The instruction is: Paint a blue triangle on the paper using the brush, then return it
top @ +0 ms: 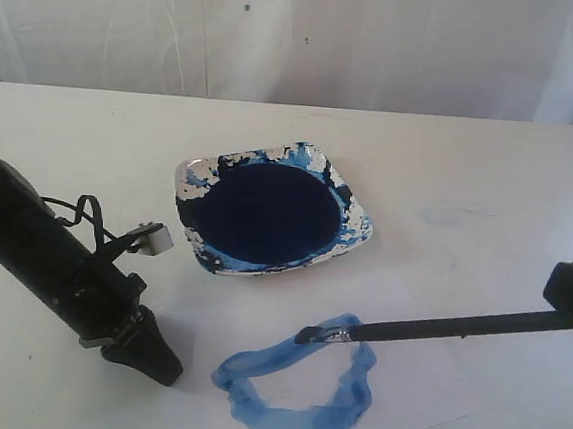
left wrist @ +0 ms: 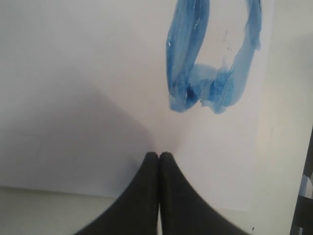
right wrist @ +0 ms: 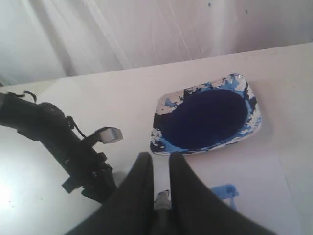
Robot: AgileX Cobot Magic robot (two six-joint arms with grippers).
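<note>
Dish (top: 358, 229), brush (top: 437, 328), L arm (top: 52, 259) obstruct; far table (top: 472, 160) free.

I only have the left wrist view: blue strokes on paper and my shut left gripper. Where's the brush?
Observer: The right gripper holds the brush, with its tip above the blue triangle's top stroke.
Operator: Is the outline closed?
Observer: Yes, the exterior view shows a full loop.
Operator: Where's the paint?
Observer: The paint dish sits beyond the paper, apart from the triangle.

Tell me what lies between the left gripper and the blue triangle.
Nothing but bare paper separates the left gripper from the blue triangle, as the left wrist view shows.
</note>
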